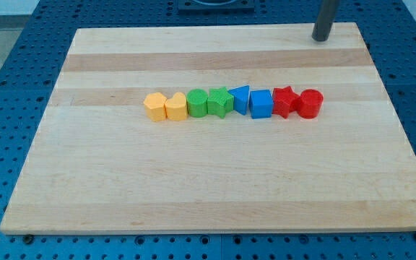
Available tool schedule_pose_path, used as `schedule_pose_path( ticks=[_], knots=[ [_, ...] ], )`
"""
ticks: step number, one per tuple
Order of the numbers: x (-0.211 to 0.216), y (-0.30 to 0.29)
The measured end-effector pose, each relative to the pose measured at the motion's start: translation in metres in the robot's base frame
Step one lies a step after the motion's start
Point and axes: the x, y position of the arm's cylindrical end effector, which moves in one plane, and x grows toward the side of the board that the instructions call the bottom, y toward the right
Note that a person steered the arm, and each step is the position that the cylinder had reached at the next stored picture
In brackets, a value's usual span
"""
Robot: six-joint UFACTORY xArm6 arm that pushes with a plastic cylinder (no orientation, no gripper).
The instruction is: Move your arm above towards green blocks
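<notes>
Pincer absent: my tip (321, 39) sits bare at table (193, 188) top-right, well apart from green blocks (209, 102); light, rigid, probably slide easily; approach from above.

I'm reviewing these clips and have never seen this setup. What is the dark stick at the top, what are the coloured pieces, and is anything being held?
There is one camera view, looking down at a wooden board. The dark stick is the robot arm's rod; my tip rests near the board's top right edge, touching no block. It has no pincer, so nothing is held; it only pushes. Eight small blocks sit in a row, from the view's left: yellow hexagon, yellow heart, green cylinder, green star, blue triangle, blue cube, red star, red cylinder.
</notes>
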Motion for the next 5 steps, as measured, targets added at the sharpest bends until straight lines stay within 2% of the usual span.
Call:
schedule_pose_path(
  ticks=[2, 5],
  knots=[
    [-0.003, -0.118],
    [-0.002, -0.133]
  ],
)
